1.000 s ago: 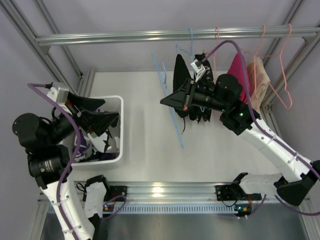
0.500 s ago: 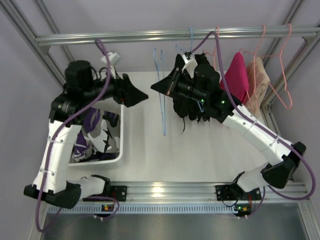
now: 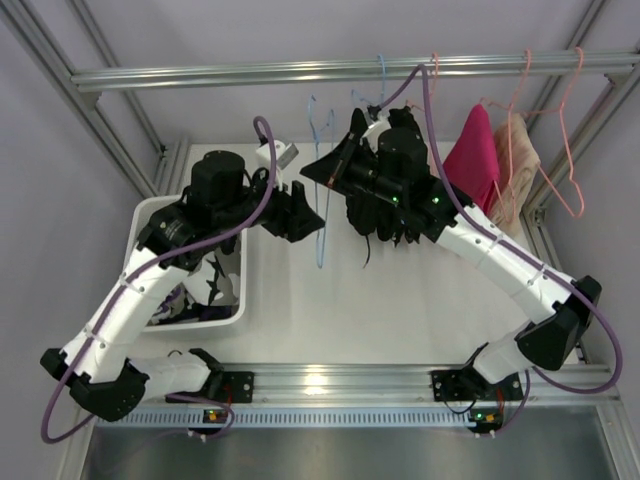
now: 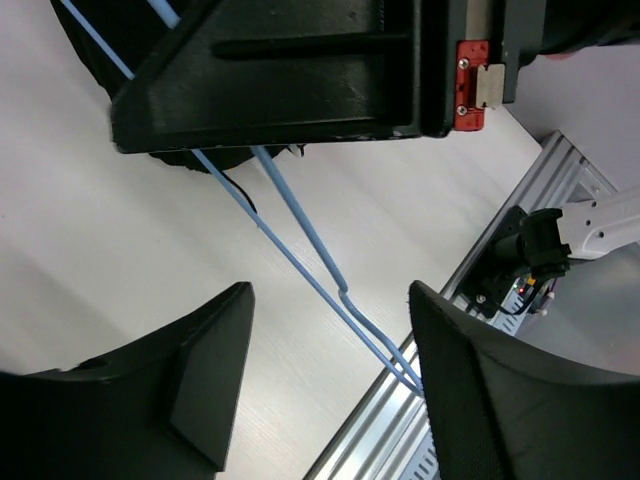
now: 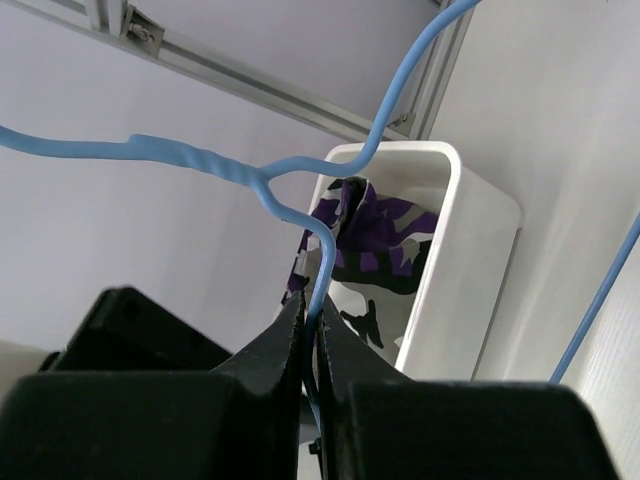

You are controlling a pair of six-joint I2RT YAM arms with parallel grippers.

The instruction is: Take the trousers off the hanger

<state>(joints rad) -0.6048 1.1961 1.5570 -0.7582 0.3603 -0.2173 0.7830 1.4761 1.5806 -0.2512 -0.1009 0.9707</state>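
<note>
Blue wire hanger (image 5: 190, 158) is pinched between the closed right fingers (image 5: 265, 352). You will see the left fingers (image 4: 215, 365) spread wide, holding nothing, just beside it. Black trousers (image 3: 372, 228) hang at upper centre of the top view; camouflage trousers (image 5: 372, 232) lie in the white bin (image 5: 480, 290) at left.

Left arm (image 3: 125, 295) and right arm (image 3: 500, 262) — white link shells, black joint housings, a purple cable (image 3: 433, 120) along each. The black right tool (image 5: 310, 335) carries a red two-screw plate (image 4: 474, 72).
</note>
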